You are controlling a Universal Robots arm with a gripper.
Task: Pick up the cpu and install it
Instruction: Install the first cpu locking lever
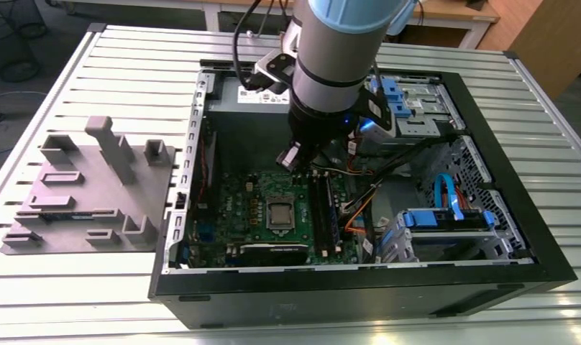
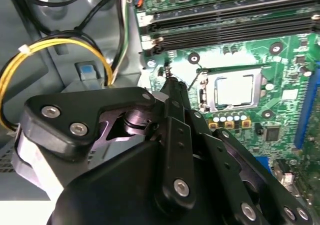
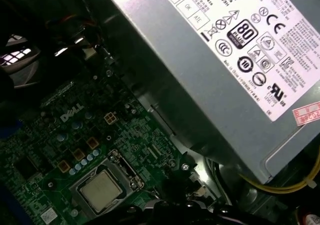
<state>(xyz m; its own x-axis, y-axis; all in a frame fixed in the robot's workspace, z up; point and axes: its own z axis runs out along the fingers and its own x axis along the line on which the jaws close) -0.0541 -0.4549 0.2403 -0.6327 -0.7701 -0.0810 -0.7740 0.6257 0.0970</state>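
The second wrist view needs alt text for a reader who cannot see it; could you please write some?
The black gripper hangs over a green motherboard, its tip near the square socket frame where the silver-grey cpu sits. Long dark memory slots run past the socket, and a yellow cable loops by the grey case wall.

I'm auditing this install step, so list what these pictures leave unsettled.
- Cpu seating: too small in the exterior view to judge whether it is locked in the socket frame.
- Power supply: cut off by the first wrist view's edge.
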